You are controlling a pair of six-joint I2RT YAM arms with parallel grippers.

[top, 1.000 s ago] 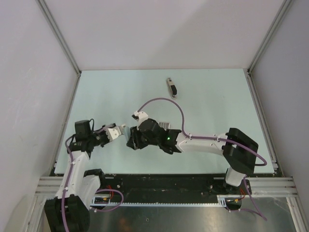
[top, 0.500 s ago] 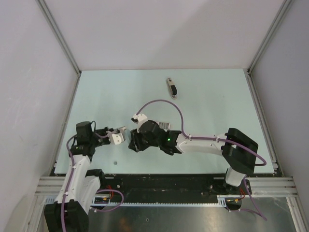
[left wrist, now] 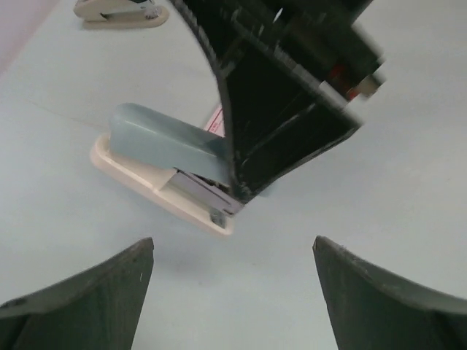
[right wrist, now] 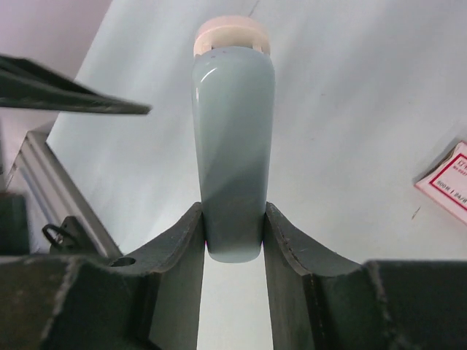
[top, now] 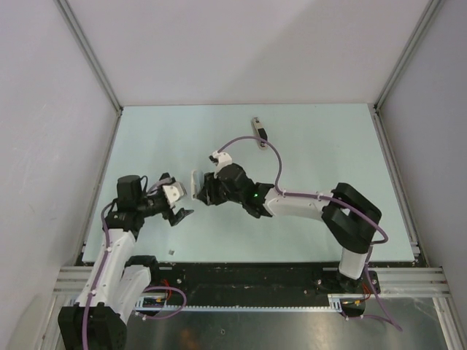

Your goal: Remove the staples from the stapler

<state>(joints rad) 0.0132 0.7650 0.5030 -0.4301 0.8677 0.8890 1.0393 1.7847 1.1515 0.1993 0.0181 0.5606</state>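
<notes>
The left claw (left wrist: 232,262) springs wide open and empty, lifted a little higher above the table (top: 321,146). A second ago it was pinched shut right at the front end of the stapler (right wrist: 233,124). A small grey speck, judged to be the staples (top: 170,251), now lies alone on the table close to the near edge, below the left claw and well apart from the stapler. No such speck was there a second ago. It is too small to tell whether it is a whole strip or loose bits.

The right claw (right wrist: 233,213) keeps its hold, half closed across the width of the stapler's rear end, with the pale blue-grey lid and cream base pointing toward the left arm. That arm has carried the stapler a little farther from the near edge than before. Whether the base touches the table cannot be told.

A flat red-and-white box (right wrist: 446,181) lies just beside the right claw, and a second stapler (top: 259,133) sits untouched at the far side of the table.

The release suggests the pulled staples are out and set down, so the unloading looks largely done. A strip of grey metal shows between lid and base from the left wrist view, but whether any staples remain inside is hidden.
</notes>
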